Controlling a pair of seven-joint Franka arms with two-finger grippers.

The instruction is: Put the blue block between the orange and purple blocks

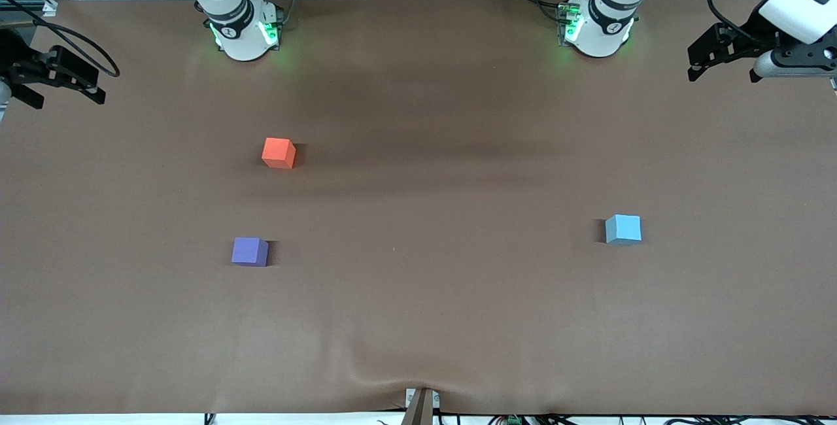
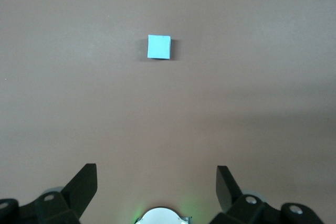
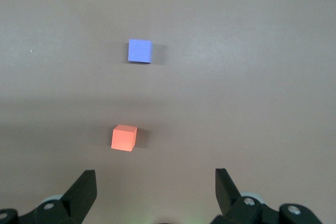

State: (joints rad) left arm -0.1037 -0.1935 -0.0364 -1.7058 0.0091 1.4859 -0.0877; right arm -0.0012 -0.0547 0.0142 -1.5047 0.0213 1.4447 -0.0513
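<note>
So the blue block (image 1: pixel 623 229) looks light and matte, grippy; pinch its flat side faces. Left pincer (image 1: pixel 726 52) and right pincer (image 1: pixel 39 82) hover, spread, well away from it.

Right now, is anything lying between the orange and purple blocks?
No. The front view shows only bare table between the orange block and the purple block; the blue block sits toward the left arm's end.
</note>
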